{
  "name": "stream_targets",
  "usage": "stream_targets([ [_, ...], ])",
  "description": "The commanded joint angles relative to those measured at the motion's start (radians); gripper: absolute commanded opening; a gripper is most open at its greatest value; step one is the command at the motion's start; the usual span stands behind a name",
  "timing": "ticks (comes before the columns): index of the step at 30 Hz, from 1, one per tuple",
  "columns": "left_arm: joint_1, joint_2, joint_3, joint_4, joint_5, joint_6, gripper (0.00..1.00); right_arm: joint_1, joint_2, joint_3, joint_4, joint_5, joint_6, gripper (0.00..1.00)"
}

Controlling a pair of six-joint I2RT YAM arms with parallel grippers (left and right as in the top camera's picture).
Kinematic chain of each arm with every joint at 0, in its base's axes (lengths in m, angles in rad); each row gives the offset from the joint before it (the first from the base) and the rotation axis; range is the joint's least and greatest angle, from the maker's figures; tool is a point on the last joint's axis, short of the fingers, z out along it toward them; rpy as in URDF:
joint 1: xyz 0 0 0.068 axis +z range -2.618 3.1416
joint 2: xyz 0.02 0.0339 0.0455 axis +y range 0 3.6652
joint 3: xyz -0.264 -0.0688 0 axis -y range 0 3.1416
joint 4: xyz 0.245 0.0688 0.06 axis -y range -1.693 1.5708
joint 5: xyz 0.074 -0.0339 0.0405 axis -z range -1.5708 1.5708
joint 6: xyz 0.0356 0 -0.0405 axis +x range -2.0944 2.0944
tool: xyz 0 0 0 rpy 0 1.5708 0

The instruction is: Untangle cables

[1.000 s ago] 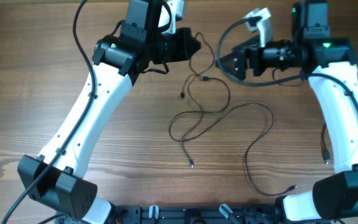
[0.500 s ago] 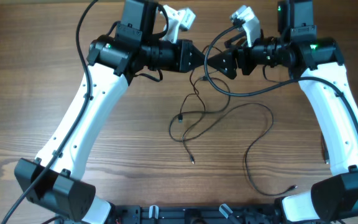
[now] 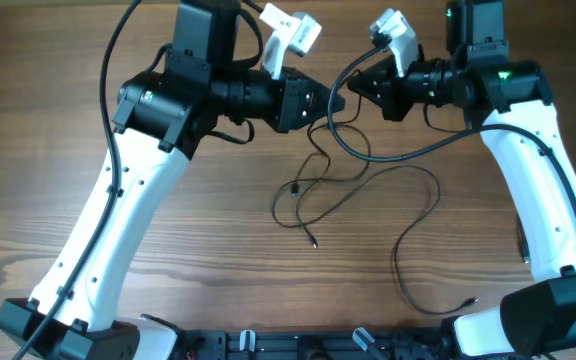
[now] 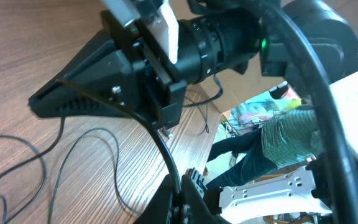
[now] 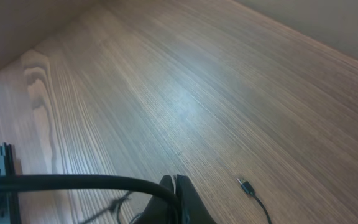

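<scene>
**Mia:** Where are the cables (image 3: 313, 190)?

**Ben:** They lie in a loopy pile in the middle of the table (image 3: 228, 270). One thin cord goes up from the pile to the two grippers at the far side.

**Mia:** What are the grippers doing?

**Ben:** The left gripper (image 3: 336, 100) has its fingers pressed together, and it pinches that thin cord. The right gripper (image 3: 353, 88) is pressed together too, a little way off from the left one and lower. It looks like it pinches the cord as well.

**Mia:** So which step is this?

**Ben:** I think both have a hold and the pulling apart is about to start. Nothing is loose yet, because the loops cross each other.

**Mia:** What does the next move need?

**Ben:** Slow pulling, each arm to its own side, so the crossing slides open and does not knot.

**Mia:** Which way does the pile point?

**Ben:** Its long way runs from the grippers toward the near edge, leaning right. One plug (image 3: 313, 242) points at the near edge and another plug (image 3: 473, 300) lies far right.
</scene>
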Motion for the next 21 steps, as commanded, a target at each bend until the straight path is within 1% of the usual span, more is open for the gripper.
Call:
stream_targets([
  [1, 0.000, -0.023, 0.006, -0.044, -0.106, 0.023, 0.35, -0.004, 0.005, 0.011, 0.023, 0.013, 0.071, 0.04],
  [2, 0.000, -0.023, 0.006, -0.065, -0.149, 0.023, 0.67, -0.007, 0.001, 0.015, 0.034, 0.023, 0.108, 0.04],
  [3, 0.000, -0.023, 0.006, -0.093, -0.204, 0.023, 0.87, -0.013, -0.006, 0.024, 0.047, 0.038, 0.163, 0.04],
  [4, 0.000, -0.023, 0.006, -0.119, -0.249, 0.022, 1.00, -0.021, -0.017, 0.034, 0.056, 0.040, 0.203, 0.04],
  [6, 0.000, -0.023, 0.006, -0.165, -0.319, 0.022, 1.00, -0.036, -0.053, 0.061, 0.069, 0.040, 0.267, 0.04],
  [8, 0.000, -0.023, 0.006, -0.193, -0.359, 0.022, 1.00, -0.041, -0.088, 0.089, 0.069, 0.040, 0.276, 0.04],
  [10, 0.000, -0.023, 0.006, -0.211, -0.389, 0.022, 1.00, -0.042, -0.145, 0.116, 0.089, 0.071, 0.325, 0.04],
  [14, 0.000, -0.023, 0.006, -0.221, -0.398, 0.022, 1.00, -0.042, -0.277, 0.126, 0.214, 0.089, 0.422, 0.04],
  [16, 0.000, -0.023, 0.006, -0.224, -0.398, 0.022, 1.00, -0.042, -0.341, 0.126, 0.270, 0.112, 0.428, 0.04],
  [17, 0.000, -0.023, 0.006, -0.225, -0.397, 0.022, 1.00, -0.042, -0.369, 0.126, 0.287, 0.151, 0.428, 0.04],
  [21, 0.000, -0.023, 0.006, -0.244, -0.398, 0.023, 1.00, -0.042, -0.458, 0.126, 0.298, 0.454, 0.420, 0.04],
])
